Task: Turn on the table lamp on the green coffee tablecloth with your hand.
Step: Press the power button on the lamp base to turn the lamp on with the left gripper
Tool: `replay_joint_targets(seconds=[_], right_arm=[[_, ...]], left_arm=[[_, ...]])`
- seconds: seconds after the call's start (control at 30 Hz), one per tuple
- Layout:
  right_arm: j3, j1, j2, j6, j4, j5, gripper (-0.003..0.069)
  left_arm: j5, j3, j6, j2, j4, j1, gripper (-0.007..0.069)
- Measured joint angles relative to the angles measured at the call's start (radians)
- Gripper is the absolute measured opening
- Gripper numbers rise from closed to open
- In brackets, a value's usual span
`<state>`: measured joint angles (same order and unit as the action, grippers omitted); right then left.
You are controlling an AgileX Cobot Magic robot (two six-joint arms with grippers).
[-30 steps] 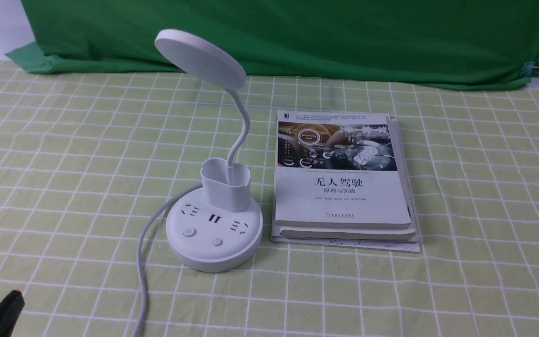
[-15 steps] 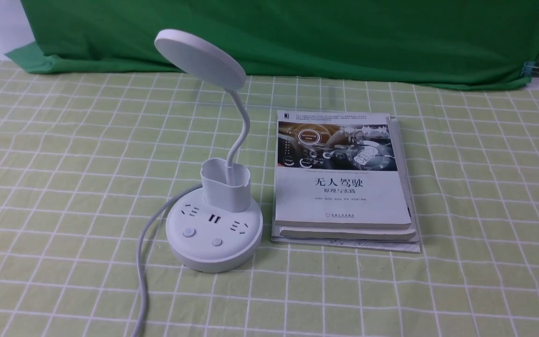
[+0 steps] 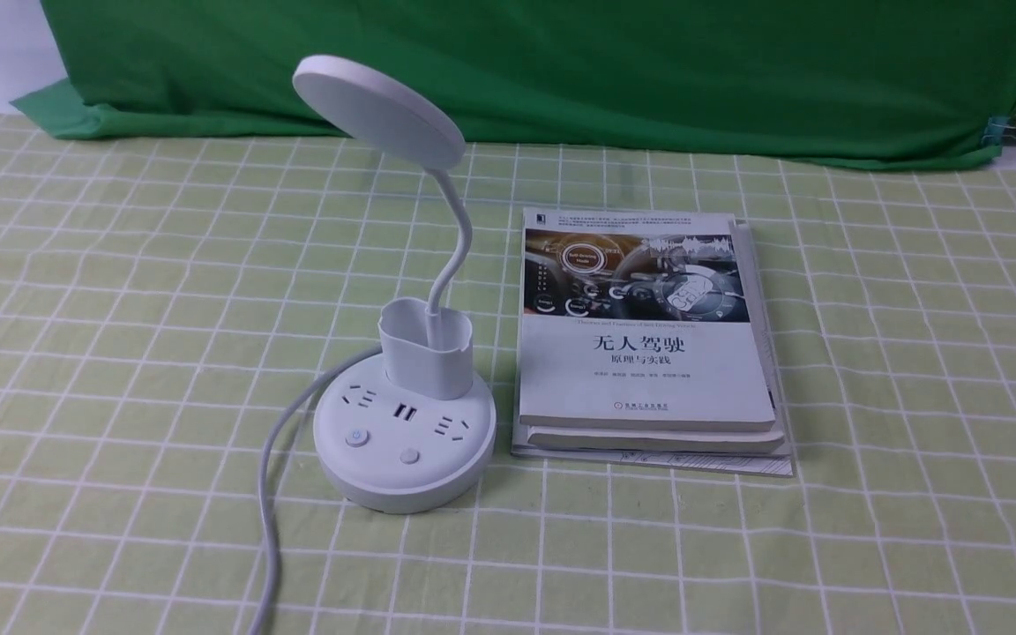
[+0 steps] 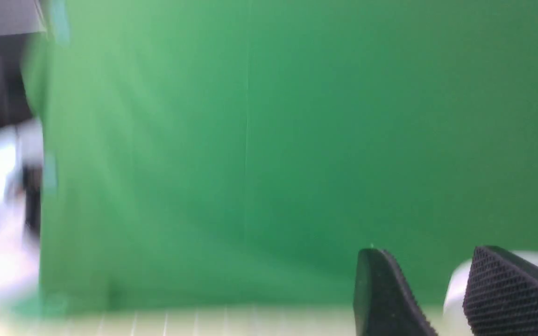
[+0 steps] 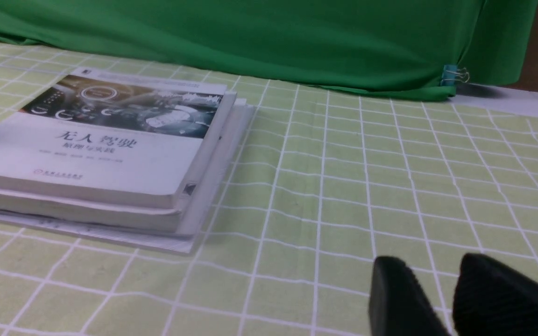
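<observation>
- Table lamp (image 3: 402, 432) stood on green coffee tablecloth (image 3: 120, 309), spread over surface (image 5: 521, 105).
- Books (image 3: 645, 353) stacked just right of lamp; dk green backdrop (image 3: 561, 70) hung behind.
- L fingers (image 4: 381, 289) parted, empty; R fingers (image 5: 399, 294) narrowly parted, empty.

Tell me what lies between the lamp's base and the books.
Between the table lamp and books, only a narrow strip of tablecloth, shown in the front view.

Light: bright, even and soft.
Shadows: faint, just right of the lamp (image 3: 404, 441) and beside the books (image 3: 645, 353).
Front view: sharp.
Left wrist view: heavy blur, with the backdrop (image 4: 250, 140) smeared.
Right wrist view: mildly soft, nearest edge unfocused.
</observation>
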<state>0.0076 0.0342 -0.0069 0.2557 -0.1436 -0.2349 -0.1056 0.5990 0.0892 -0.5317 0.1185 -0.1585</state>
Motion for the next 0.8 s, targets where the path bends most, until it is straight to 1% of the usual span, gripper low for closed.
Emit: replay_joint_targets(seconds=[0.03, 0.13, 0.27, 0.3, 0.37, 0.43, 0.47, 0.5, 0.57, 0.6, 0.63, 0.7, 0.73, 0.8], right_arm=[[0.000, 0.000, 0.000, 0.000, 0.000, 0.000, 0.0245], [0.000, 0.000, 0.000, 0.000, 0.000, 0.000, 0.0245], [0.000, 0.000, 0.000, 0.001, 0.000, 0.000, 0.0245], [0.000, 0.000, 0.000, 0.001, 0.000, 0.000, 0.0245], [0.000, 0.000, 0.000, 0.001, 0.000, 0.000, 0.0245], [0.000, 0.000, 0.000, 0.001, 0.000, 0.000, 0.0245], [0.000, 0.000, 0.000, 0.001, 0.000, 0.000, 0.0245], [0.000, 0.000, 0.000, 0.001, 0.000, 0.000, 0.0245], [0.000, 0.000, 0.000, 0.001, 0.000, 0.000, 0.0245], [0.000, 0.000, 0.000, 0.001, 0.000, 0.000, 0.0245], [0.000, 0.000, 0.000, 0.001, 0.000, 0.000, 0.0245], [0.000, 0.000, 0.000, 0.001, 0.000, 0.000, 0.0245], [0.000, 0.000, 0.000, 0.001, 0.000, 0.000, 0.0245], [0.000, 0.000, 0.000, 0.001, 0.000, 0.000, 0.0245]], left_arm=[[-0.041, 0.001, 0.004, -0.042, -0.025, 0.000, 0.0244], [-0.061, 0.001, -0.002, -0.152, -0.039, 0.000, 0.0244], [-0.016, 0.002, -0.038, -0.344, 0.013, 0.000, 0.0232], [-0.016, 0.004, -0.038, -0.354, 0.016, 0.000, 0.0230], [-0.032, 0.022, -0.040, -0.476, 0.057, 0.000, 0.0206], [-0.100, 0.064, -0.040, -0.574, 0.092, 0.000, 0.0165], [-0.100, 0.069, -0.039, -0.584, 0.096, 0.000, 0.0160], [-0.170, 0.114, -0.023, -0.645, 0.116, 0.000, 0.0120], [-0.267, 0.186, 0.038, -0.720, 0.152, 0.000, 0.0055], [-0.311, 0.215, 0.074, -0.746, 0.175, 0.000, 0.0034], [-0.359, 0.263, 0.136, -0.787, 0.227, -0.001, 0.0016], [-0.422, 0.313, 0.175, -0.825, 0.272, -0.015, 0.0009], [-0.466, 0.347, 0.182, -0.857, 0.274, -0.038, 0.0008], [-0.524, 0.396, 0.136, -0.914, 0.212, -0.102, 0.0007]])
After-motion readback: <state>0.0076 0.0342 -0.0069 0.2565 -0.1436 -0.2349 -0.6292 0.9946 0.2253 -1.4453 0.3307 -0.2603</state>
